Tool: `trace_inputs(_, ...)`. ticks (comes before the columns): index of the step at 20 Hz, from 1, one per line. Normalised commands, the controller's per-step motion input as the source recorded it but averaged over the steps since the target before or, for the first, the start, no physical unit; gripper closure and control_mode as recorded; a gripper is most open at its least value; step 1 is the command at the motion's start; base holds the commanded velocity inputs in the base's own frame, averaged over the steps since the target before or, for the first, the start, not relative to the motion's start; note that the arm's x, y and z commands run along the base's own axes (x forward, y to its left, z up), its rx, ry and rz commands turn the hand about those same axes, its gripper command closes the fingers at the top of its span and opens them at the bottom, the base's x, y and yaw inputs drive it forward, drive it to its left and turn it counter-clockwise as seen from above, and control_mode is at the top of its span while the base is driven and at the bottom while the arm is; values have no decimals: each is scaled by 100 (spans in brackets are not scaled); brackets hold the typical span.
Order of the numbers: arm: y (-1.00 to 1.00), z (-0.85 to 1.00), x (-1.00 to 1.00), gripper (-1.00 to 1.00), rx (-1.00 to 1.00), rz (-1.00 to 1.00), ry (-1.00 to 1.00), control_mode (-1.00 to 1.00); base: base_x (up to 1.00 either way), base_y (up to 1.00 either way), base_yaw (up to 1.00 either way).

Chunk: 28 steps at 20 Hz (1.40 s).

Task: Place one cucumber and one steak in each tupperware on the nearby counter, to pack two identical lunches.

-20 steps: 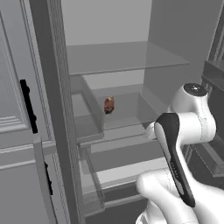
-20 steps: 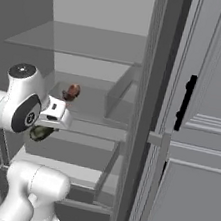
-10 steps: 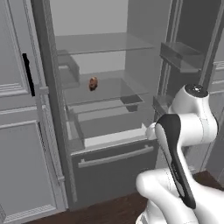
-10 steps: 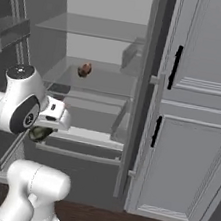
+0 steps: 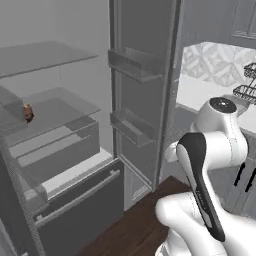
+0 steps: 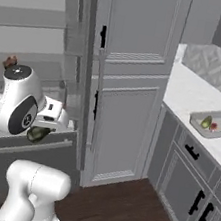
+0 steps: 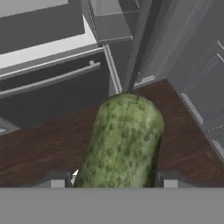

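Green cucumber (image 7: 121,142) in tool (image 7: 113,181), steak (image 5: 28,113) shelved

Open fridge (image 5: 60,150): small brown steak (image 5: 28,113) on glass shelf (image 5: 55,112) at far left. Door bins (image 5: 135,127) on inner door face. White counter (image 5: 210,97) to right, wire rack (image 5: 246,85) on it. Dark wood floor (image 5: 130,225) below.

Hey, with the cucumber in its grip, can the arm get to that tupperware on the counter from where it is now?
Probably not yet. The tool holds the cucumber by the open fridge, while the tupperware sits far off on the counter. The floor between looks free for driving closer.
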Motion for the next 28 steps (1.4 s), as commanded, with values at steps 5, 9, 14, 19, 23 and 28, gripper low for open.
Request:
trace_inputs(5,0,0,0,100,0,0,0,100,0,-26,-74)
trace_inputs(9,0,0,0,100,0,0,0,100,3,-14,-77)
trace_inputs(14,0,0,0,100,0,0,0,100,20,-5,-82)
trace_inputs(19,0,0,0,100,0,0,0,100,15,0,-89)
trace_inputs(23,0,0,0,100,0,0,0,100,26,-5,-84)
trace_inputs(28,0,0,0,100,0,0,0,100,89,-18,-44)
